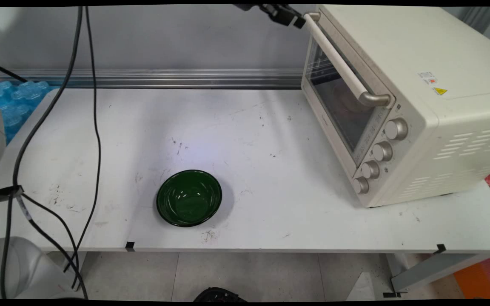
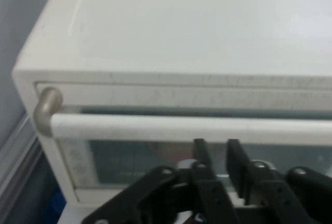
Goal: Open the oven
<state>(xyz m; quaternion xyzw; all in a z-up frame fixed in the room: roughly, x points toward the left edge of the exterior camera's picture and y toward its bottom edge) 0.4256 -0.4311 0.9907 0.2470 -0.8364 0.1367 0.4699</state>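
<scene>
Up high, gripper (image 2: 217,151) nearly closed, by oven handle (image 2: 192,128)

Raised high, with only the black gripper (image 1: 299,21) showing at the top edge of the main view, pointed to the picture's right and slightly down. In the hand view, gripper (image 2: 217,149) rose from the bottom edge, its two fingers (image 2: 200,151) upright and close together, a narrow gap between them, nothing held.
</scene>
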